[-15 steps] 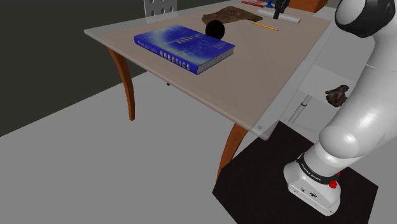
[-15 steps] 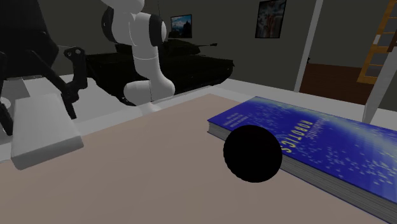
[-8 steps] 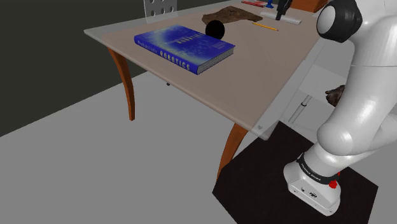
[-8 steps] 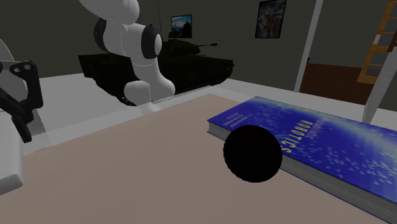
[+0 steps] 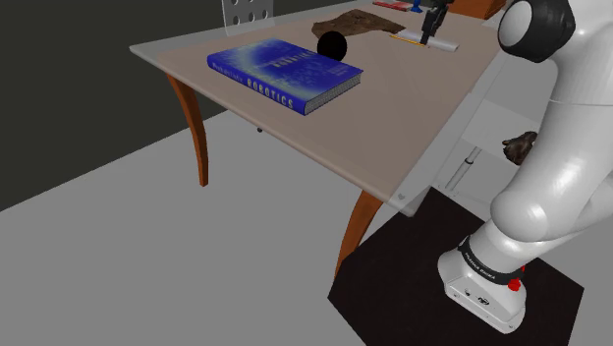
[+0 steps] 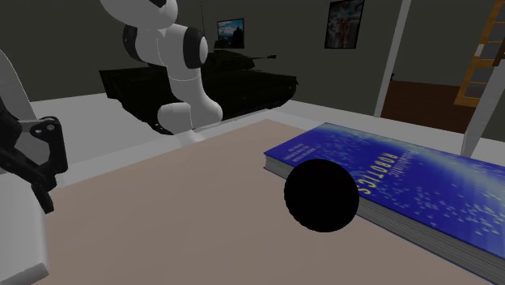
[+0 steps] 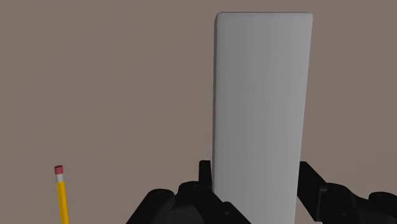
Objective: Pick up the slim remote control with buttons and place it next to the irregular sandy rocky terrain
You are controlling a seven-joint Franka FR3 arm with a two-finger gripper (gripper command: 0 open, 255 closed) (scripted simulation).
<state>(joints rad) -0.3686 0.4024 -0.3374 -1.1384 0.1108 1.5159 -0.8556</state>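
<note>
My black gripper (image 7: 257, 186) is shut on a slim plain white slab, the remote (image 7: 261, 102), which is clasped between the fingers (image 7: 204, 175) by its near end. In the shoulder view the gripper (image 5: 433, 18) holds the remote (image 5: 439, 43) over the far part of the table, to the right of the brown rocky terrain piece (image 5: 356, 26). In the second exterior view the gripper (image 6: 36, 166) and the remote (image 6: 16, 235) are at the left edge. No buttons are drawn on the remote.
A yellow pencil (image 7: 62, 198) lies on the tan table (image 5: 413, 108) beside the remote. A black ball (image 5: 332, 44) and a blue book (image 5: 285, 73) sit nearer the table's front. A brown lump (image 5: 521, 146) lies beyond the table's right edge.
The gripper has carried the remote towards the shoulder view's left, closer to the pencil and the terrain piece. In the second exterior view it slid left and lower. The fingers stayed shut.
</note>
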